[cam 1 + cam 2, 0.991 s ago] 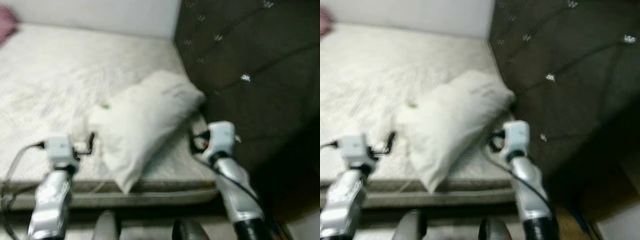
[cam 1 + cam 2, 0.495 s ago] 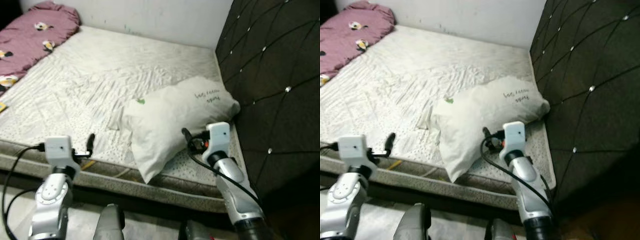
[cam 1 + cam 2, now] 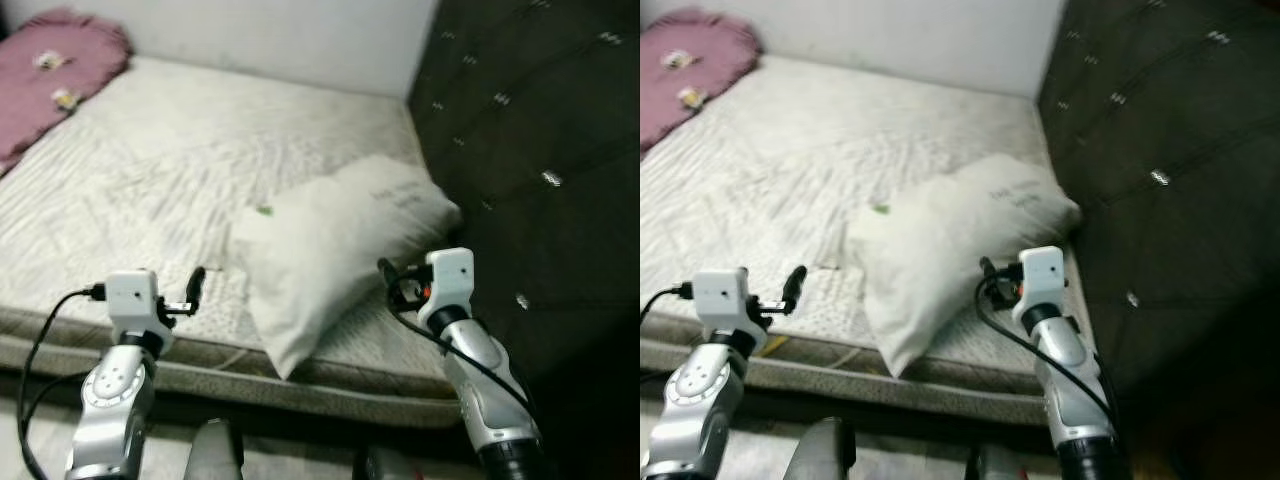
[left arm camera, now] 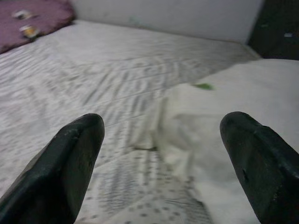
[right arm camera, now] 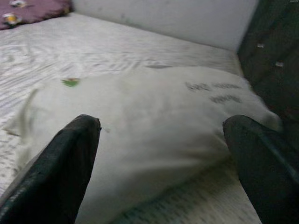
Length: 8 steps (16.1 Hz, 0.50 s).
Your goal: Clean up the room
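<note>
Pillow (image 3: 335,252) first: from my left eye it lies white and slanted on the mattress (image 3: 150,170), between my two claws and a little ahead of them, one corner hanging over the near edge and the other end up against the dark tufted headboard (image 3: 530,150). My left claw (image 3: 196,285) hovers over the mattress's near edge, just to the left of the pillow and not touching it. My right claw (image 3: 388,275) hovers at the pillow's right side, close to it, with the headboard beyond. Far off past my left claw, a pink pillow (image 3: 55,85) with small prints sits by the white wall (image 3: 270,40).

My right eye shows the same layout, slightly shifted: pillow between the claws, pink one in the far corner.

Along my left wrist, my two black fingers (image 4: 65,168) stand wide apart with nothing between them. The mattress's patterned cover runs ahead, and the white pillow with its small green mark (image 4: 202,86) lies ahead toward one finger.

Along my right wrist, my fingers (image 5: 60,172) are likewise spread wide and empty. The white pillow sits directly ahead between them, close, with dark lettering (image 5: 215,92) on its cover, too blurred to read.
</note>
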{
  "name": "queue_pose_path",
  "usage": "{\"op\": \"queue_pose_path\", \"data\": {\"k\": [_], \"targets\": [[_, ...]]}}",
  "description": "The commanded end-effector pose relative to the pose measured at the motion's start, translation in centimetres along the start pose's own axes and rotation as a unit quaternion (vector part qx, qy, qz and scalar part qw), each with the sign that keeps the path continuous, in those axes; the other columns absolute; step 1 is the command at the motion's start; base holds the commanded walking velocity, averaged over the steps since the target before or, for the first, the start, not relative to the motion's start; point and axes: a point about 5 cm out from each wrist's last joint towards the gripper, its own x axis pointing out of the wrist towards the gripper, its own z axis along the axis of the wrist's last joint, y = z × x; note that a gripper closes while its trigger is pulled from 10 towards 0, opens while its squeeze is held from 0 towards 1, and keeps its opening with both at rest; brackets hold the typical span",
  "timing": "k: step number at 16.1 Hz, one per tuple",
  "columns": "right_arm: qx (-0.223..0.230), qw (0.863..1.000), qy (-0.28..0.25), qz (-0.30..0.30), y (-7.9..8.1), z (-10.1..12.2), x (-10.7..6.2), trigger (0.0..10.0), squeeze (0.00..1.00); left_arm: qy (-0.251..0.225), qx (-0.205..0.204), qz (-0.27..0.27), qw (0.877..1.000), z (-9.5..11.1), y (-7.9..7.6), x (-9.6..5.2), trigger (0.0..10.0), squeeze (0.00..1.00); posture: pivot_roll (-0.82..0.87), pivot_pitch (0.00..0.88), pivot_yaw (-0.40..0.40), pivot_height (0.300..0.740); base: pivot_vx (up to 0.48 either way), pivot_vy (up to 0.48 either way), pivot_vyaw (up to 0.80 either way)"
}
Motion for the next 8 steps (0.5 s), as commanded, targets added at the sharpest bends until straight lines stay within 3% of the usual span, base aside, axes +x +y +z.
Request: {"op": "queue_pose_path", "data": {"k": [1,3,8], "targets": [[0.002,1.000,-0.006,0.006,0.27,0.36,0.17,10.0,0.00,-0.004,-0.002,-0.005,1.000,0.25,-0.23,0.20,10.0,0.00,0.02,0.000,-0.111,0.641,0.401,0.000,0.00],[0.005,1.000,-0.006,0.011,0.40,0.35,0.13,10.0,0.00,-0.003,-0.002,-0.004,1.000,0.22,-0.29,0.16,10.0,0.00,0.02,0.000,-0.110,0.641,0.364,0.000,0.00],[0.013,0.999,0.004,0.035,0.79,0.17,0.13,10.0,0.00,0.020,0.002,0.006,1.000,-0.40,-0.25,0.03,10.0,0.00,0.03,0.000,-0.116,0.636,0.000,0.000,0.00]]}}
